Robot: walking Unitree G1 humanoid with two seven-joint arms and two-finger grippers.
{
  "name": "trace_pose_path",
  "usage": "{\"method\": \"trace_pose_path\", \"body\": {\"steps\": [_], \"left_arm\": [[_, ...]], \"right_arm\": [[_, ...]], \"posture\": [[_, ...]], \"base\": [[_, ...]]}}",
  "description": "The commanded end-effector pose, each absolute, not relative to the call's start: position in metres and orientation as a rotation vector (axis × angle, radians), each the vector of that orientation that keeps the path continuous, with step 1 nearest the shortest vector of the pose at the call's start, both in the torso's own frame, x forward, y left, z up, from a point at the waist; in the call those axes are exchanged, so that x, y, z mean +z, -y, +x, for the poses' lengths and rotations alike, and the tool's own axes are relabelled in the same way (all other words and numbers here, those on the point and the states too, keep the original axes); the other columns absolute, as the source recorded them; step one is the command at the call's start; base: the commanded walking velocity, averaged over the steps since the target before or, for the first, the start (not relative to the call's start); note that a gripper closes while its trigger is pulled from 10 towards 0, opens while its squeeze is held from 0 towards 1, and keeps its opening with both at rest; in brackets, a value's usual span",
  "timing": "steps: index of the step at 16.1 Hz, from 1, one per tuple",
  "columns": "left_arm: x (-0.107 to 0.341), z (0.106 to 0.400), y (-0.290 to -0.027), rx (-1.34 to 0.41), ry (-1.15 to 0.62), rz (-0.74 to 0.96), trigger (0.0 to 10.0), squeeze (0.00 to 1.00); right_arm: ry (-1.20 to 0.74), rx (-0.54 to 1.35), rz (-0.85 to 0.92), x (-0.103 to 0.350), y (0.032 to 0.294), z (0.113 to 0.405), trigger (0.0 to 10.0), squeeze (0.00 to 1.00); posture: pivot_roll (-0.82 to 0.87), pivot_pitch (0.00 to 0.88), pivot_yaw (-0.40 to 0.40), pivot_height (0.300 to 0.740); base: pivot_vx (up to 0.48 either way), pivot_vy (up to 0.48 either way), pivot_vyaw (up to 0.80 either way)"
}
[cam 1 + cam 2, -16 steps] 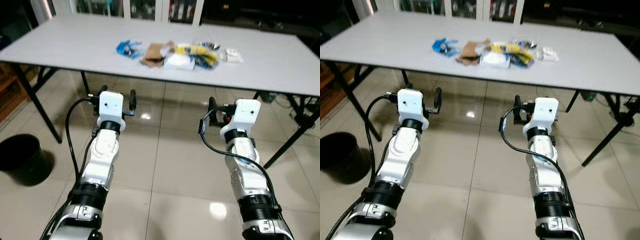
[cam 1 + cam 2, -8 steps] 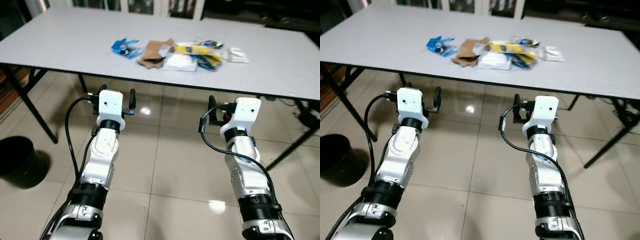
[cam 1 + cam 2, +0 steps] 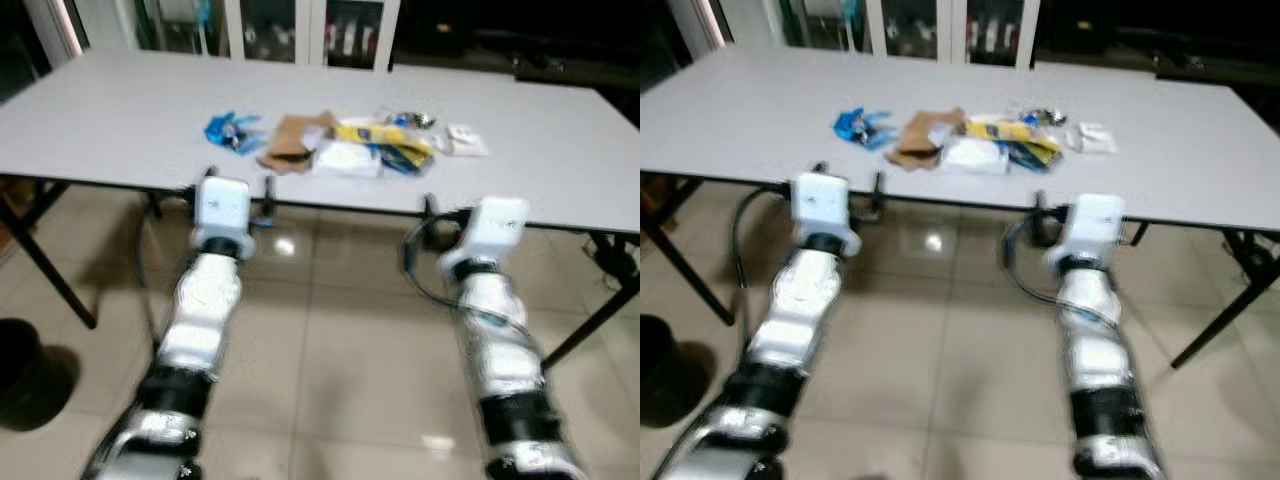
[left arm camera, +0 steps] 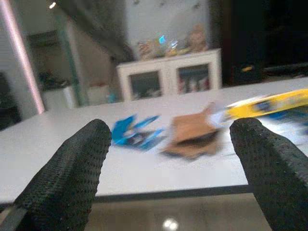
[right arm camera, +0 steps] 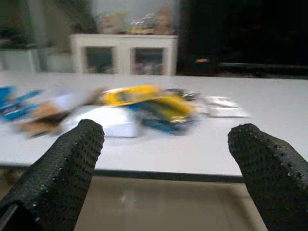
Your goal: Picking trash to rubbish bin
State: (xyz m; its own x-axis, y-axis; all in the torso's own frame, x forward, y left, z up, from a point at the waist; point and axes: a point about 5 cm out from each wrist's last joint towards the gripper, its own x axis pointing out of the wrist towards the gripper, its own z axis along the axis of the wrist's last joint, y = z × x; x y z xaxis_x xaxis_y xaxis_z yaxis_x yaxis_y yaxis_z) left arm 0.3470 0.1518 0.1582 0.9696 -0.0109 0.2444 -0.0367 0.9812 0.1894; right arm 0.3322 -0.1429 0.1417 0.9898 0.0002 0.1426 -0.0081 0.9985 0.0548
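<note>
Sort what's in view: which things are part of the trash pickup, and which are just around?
Job:
blue wrapper
brown cardboard scrap
white packet
yellow wrapper
small white packet
black bin
left gripper, right gripper, both open

Around:
table
white cabinet

Head stereo downward; wrist cameras toward table (image 3: 560, 140).

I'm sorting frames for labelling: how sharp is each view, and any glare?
Both eye views are motion-blurred, arms smeared, with a lamp reflection on the floor tiles. Both wrist views show sharp black fingers, but the trash pile is soft.
</note>
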Motion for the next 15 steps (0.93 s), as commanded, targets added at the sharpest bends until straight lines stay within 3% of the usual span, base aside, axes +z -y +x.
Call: {"method": "trace_pose_path", "body": {"steps": [1,7,11,15], "left_arm": [[0.16,0.347,-0.142,-0.014,0.252,0.186,10.0,0.0],[0.159,0.347,-0.143,-0.02,0.246,0.187,10.0,0.0],[0.159,0.347,-0.142,-0.026,0.243,0.185,10.0,0.0],[0.161,0.346,-0.141,-0.033,0.266,0.16,10.0,0.0]], "right_arm": [[0.153,-0.022,0.052,0.145,0.154,0.332,10.0,0.0],[0.156,-0.017,0.057,0.146,0.153,0.333,10.0,0.0],[0.174,0.126,0.093,0.15,0.139,0.33,10.0,0.0],[0.178,0.124,0.125,0.15,0.138,0.329,10.0,0.0]], "posture": [[0.01,0.053,-0.036,0.74],[0.01,0.053,-0.036,0.74],[0.0,0.053,-0.035,0.74],[0.01,0.051,-0.036,0.74]], "base": [[0.48,0.0,0.0],[0.48,0.0,0.0],[0.48,0.0,0.0],[0.446,0.0,0.0]]}}
